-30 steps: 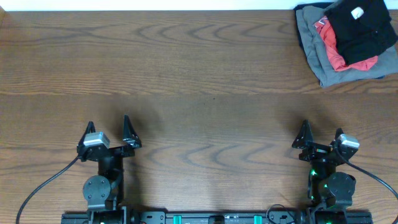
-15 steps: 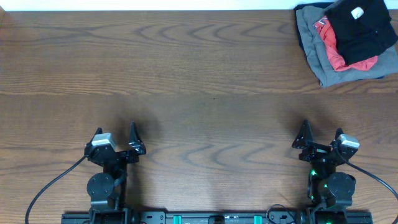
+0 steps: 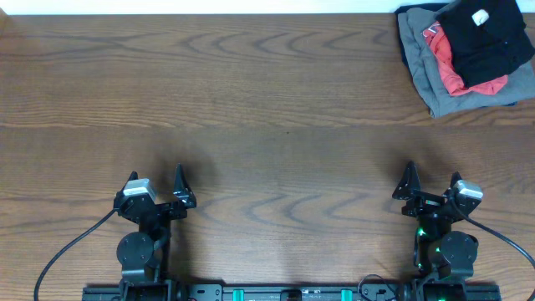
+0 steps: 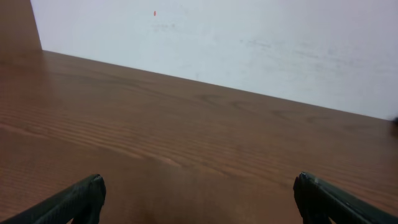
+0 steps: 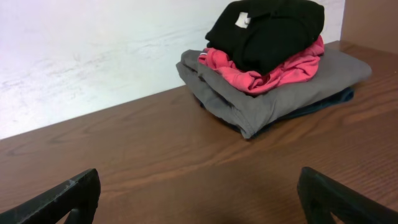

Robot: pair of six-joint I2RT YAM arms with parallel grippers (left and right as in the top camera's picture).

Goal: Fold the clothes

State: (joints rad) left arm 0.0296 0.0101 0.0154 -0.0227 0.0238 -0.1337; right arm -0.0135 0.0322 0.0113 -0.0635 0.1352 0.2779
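The black T-shirt (image 3: 485, 38) with a small white patch lies folded on top of a stack at the table's far right corner, over a red garment (image 3: 456, 71) and a grey garment (image 3: 426, 63). In the right wrist view the black T-shirt (image 5: 267, 28) sits far ahead, up and right. My left gripper (image 3: 155, 180) is open and empty near the front left edge; its view (image 4: 199, 199) shows bare wood and the white wall. My right gripper (image 3: 431, 180) is open and empty near the front right edge, well short of the stack; its fingertips (image 5: 199, 199) are wide apart.
A dark blue garment (image 5: 323, 102) lies under the grey one. The wooden table (image 3: 267, 100) ends at a white wall (image 4: 249, 43) along the back. Cables run from both grippers toward the front edge.
My left gripper has moved a little right and toward the front edge, then stopped. The right arm and the stack have not moved.
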